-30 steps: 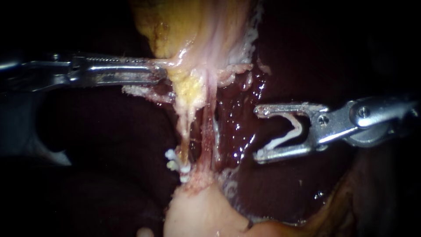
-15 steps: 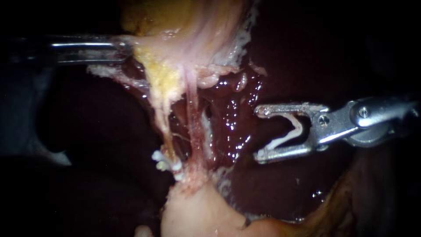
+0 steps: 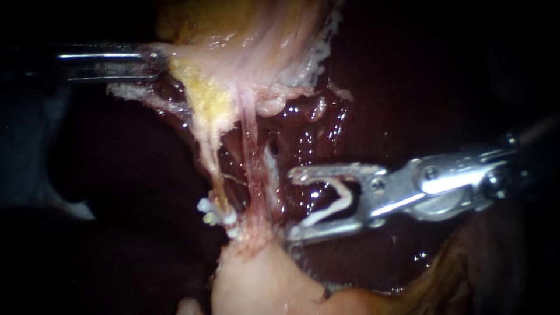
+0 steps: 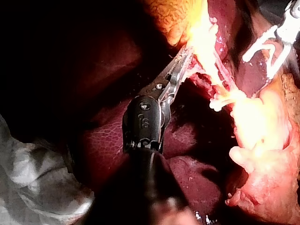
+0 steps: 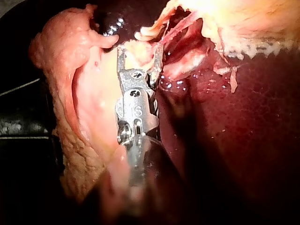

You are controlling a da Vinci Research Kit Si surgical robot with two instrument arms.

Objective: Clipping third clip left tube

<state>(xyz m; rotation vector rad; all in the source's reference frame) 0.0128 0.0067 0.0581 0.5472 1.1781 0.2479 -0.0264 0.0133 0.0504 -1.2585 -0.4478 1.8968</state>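
Our left instrument (image 3: 158, 58) comes in as a shiny steel bar and its slim, serrated jaws are clamped on the edge of the yellowish tissue (image 3: 201, 87); that stuff looks grainy and fatty, fading to smooth pink strands further across. Two thin cords run down from it. The left tube (image 3: 214, 166) is the pale yellow, stringy one; the right tube (image 3: 249, 157) beside it is pinker and smoother. Both end in a pale lump (image 3: 256, 280) that's soft-looking and wet. Low on the left tube, just above that lump, sits a little cluster of knobbly clips (image 3: 214, 214), white plastic by the look of them.

Our right instrument (image 3: 291, 204) has blocky, polished metal jaws standing wide apart, gripping a white clip (image 3: 345, 198) between them; the clip is bent into an open V with one leg against each jaw. The jaw tips sit just beside the right tube, on the side away from the left tube; they aren't around either tube, and the left tube is still further off.

Behind it all the liver (image 3: 326, 134) is dark red, glossy and wet with little highlights; in the left wrist view its surface shows a fine, pebbly grain.
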